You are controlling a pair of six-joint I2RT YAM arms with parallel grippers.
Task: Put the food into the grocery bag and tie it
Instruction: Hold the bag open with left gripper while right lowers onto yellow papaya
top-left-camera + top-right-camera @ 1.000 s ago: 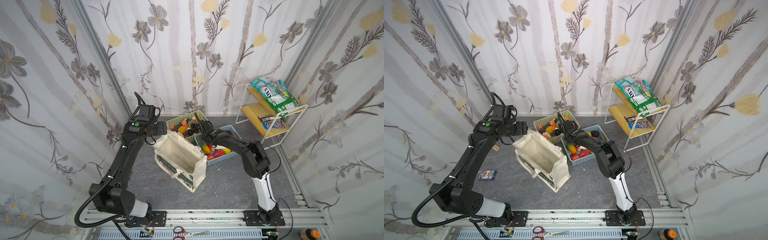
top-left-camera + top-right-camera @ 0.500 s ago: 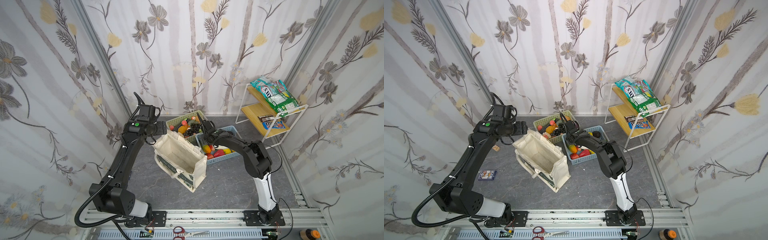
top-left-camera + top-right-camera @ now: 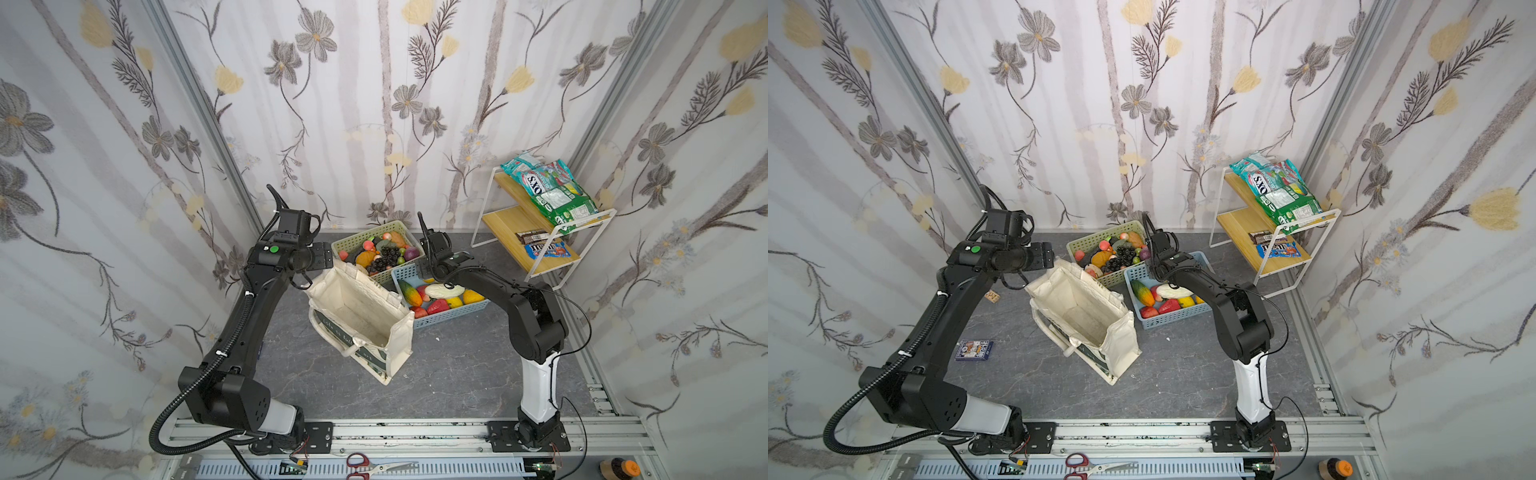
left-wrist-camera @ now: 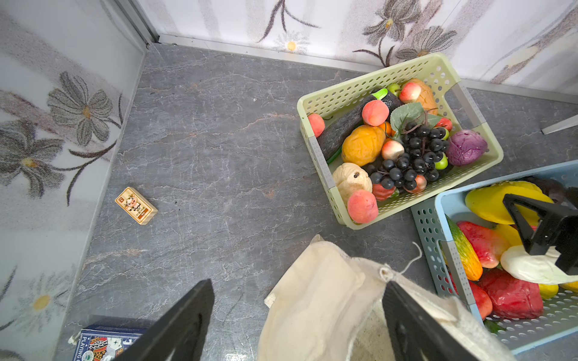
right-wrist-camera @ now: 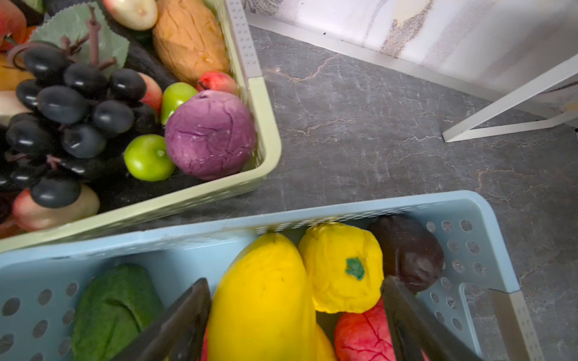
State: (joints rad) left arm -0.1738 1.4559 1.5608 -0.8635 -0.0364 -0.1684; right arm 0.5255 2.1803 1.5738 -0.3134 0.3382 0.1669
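The cream grocery bag [image 3: 361, 316] [image 3: 1084, 311] stands open on the grey floor. My left gripper [image 3: 327, 258] [image 4: 297, 284] is open and hovers at the far corner of the bag's rim [image 4: 312, 297]. Food fills two baskets: black grapes [image 4: 409, 156] and a purple cabbage [image 5: 209, 134] in the pale green basket [image 3: 365, 237], yellow and red pieces in the blue basket [image 3: 453, 316]. My right gripper [image 3: 428, 272] [image 5: 294, 281] is open, over the blue basket. A long yellow fruit [image 5: 262, 297] and a yellow pepper [image 5: 341, 268] lie below its fingers.
A white wire rack [image 3: 540, 232] with snack packets [image 3: 548, 191] stands at the back right. A playing-card box [image 3: 973, 349] and a small wooden block [image 3: 992, 296] lie on the floor left of the bag. Scissors [image 3: 374, 461] lie on the front rail.
My right gripper has moved back and to the right over the blue basket and risen over the yellow food. The left arm and the bag have not moved.
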